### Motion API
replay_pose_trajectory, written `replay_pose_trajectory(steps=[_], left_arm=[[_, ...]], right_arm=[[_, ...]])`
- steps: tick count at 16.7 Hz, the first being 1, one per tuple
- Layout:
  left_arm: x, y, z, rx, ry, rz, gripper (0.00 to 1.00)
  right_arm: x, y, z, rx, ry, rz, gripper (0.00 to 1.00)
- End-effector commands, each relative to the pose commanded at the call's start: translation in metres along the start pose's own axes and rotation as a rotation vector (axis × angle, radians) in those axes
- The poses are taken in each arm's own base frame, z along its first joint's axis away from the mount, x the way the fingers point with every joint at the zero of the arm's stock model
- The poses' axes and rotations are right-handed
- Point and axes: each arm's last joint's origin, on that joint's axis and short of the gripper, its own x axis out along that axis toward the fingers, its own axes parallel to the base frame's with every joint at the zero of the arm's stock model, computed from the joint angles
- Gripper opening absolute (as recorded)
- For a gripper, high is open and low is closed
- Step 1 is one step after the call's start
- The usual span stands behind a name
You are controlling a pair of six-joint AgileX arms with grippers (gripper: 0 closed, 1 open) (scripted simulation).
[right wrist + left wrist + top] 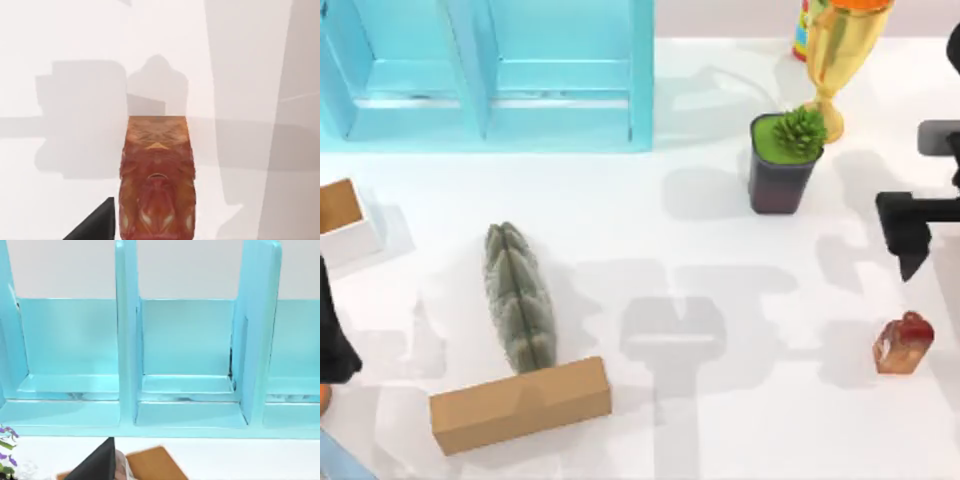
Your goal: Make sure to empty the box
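The open white box (342, 215) sits at the table's left edge, its brown floor bare where visible. It is judged light and stiff, with thin walls; grip across one wall. The glossy red-brown object (903, 343) stands apart on the table's right side. It is judged rigid and slippery; grip its narrow flanks low down. My right gripper (910, 240) hovers just beyond it and my left gripper (332, 345) is near the box. I cannot tell whether either is apart or together.

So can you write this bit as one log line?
right hand: above reddish-brown translucent block | left hand: table's left edge | open white box: left
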Motion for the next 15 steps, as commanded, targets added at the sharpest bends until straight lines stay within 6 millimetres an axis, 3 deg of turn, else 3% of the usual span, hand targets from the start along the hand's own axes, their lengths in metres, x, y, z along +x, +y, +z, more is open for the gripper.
replay_pose_trajectory(steps=[5,10,12,15], left_arm=[[0.000,0.000,0.000,0.000,0.000,0.000,1.00],[0.000,0.000,0.000,0.000,0.000,0.000,1.00],[0.000,0.000,0.000,0.000,0.000,0.000,1.00],[0.000,0.000,0.000,0.000,0.000,0.000,1.00]], right_arm=[[-0.020,-0.095,0.040,0.012,-0.007,0.012,1.00],[-0.040,-0.196,0.045,0.021,-0.036,0.012,1.00],[-0.043,-0.220,0.042,0.020,-0.037,0.013,1.00],[-0.045,-0.230,0.041,0.019,-0.035,0.014,1.00]])
